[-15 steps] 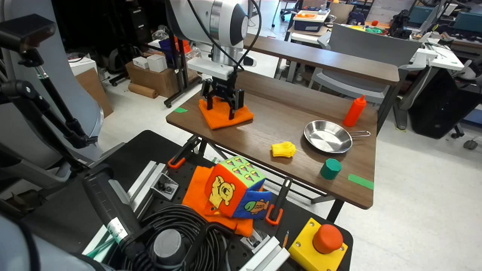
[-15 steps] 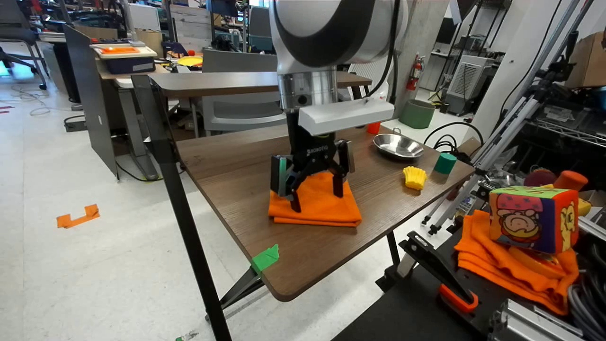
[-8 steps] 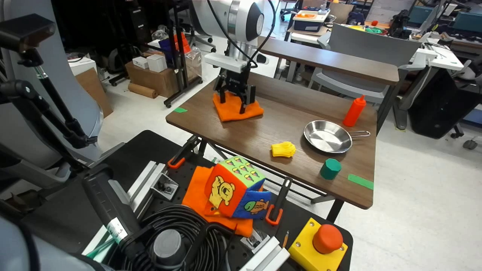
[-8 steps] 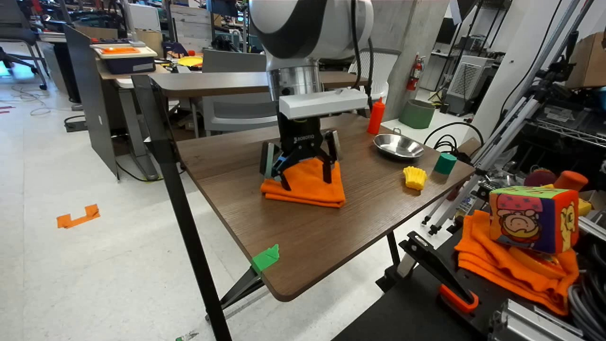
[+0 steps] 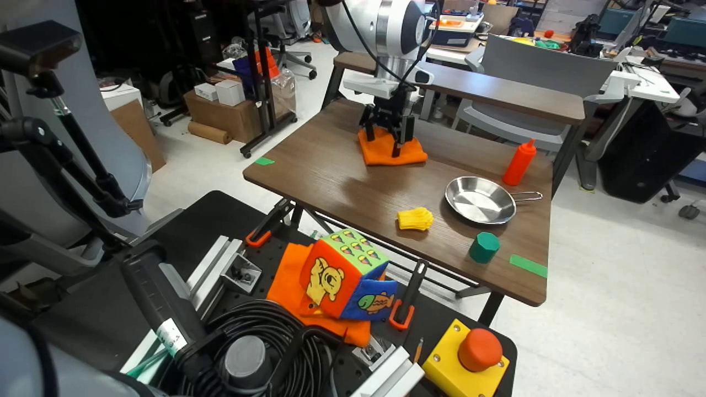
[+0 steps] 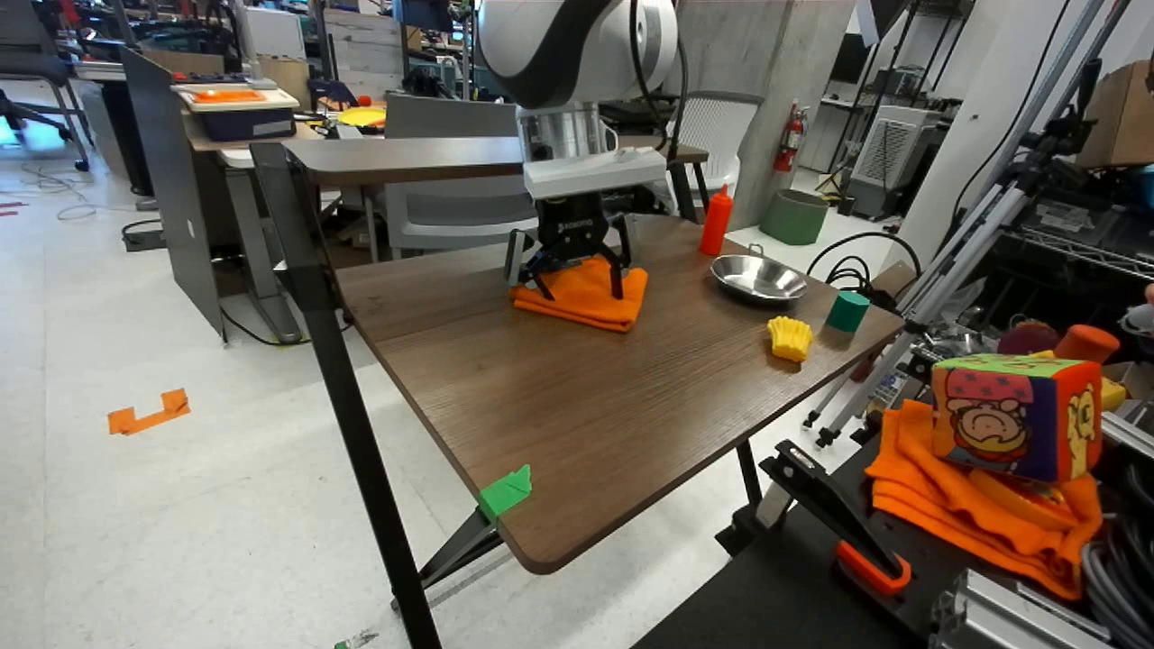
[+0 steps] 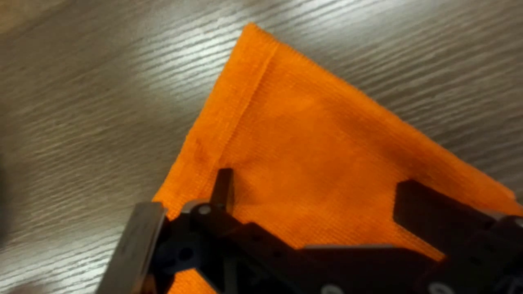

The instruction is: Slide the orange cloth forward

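The cloth (image 6: 581, 293) is lying flat and folded on the table (image 6: 541, 388), near the far edge in both exterior views and well apart from the other things there. The pincer (image 5: 383, 146) is pointing down over it and standing released, its fingers (image 7: 425, 208) spreading wide with bare fabric showing between them. Their tips are resting on the cloth. In the wrist view a corner of the cloth is pointing toward the top, past the fingers, and a seam is running beside its left edge. The arm (image 5: 396, 27) is hanging above.

Toward the other end of the table, the pan (image 5: 479, 201) is sitting right way up. The bottle (image 5: 519, 163) is standing upright near the pan's handle, the yellow piece (image 5: 415, 219) is lying near the pan's other side, and the green block (image 5: 485, 247) is standing near the table's near edge. Strips of tape (image 5: 528, 266) are sticking to the table near two corners. On a black top (image 5: 218, 212) beside the table, a printed cube (image 5: 345, 275) is resting on a rumpled cloth (image 6: 947, 509).
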`<state>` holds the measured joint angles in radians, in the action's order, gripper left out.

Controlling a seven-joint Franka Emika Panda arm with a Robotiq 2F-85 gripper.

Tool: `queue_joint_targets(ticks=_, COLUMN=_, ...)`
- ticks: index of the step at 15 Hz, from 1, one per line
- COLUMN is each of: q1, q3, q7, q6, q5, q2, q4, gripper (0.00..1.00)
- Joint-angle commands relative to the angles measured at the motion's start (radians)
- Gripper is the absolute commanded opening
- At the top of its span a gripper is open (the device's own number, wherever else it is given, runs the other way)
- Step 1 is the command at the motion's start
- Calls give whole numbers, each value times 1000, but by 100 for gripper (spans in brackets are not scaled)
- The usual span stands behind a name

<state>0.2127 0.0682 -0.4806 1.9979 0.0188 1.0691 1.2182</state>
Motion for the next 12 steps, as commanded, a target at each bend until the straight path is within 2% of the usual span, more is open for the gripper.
queue_joint_targets(ticks=1, q1=30, q3=34, q7=-60, q6=-82, q5=37, q2=150, q4=-234, gripper=100)
queue_joint_targets(ticks=3, q1=37, q3=26, q7=-46, q6=-117, q5=52, q2=142, q4=-246, gripper=100)
queue_joint_targets(ticks=5, q1=38, q3=1, q7=19, q6=-168, q5=55, q2=100, q4=-219, gripper=100)
queue_joint_targets(ticks=8, q1=50, q3=-23, q7=166, q6=-229, q5=64, q2=-19, q4=-103, gripper=100)
queue_joint_targets(ticks=11, q1=82, q3=-2, q7=268, q6=-310, q5=118, q2=-154, q4=28, gripper=100)
queue_joint_targets(ticks=12, q1=57, q3=-25, q7=201, q6=-280, q5=91, q2=-28, q4=-118, gripper=100)
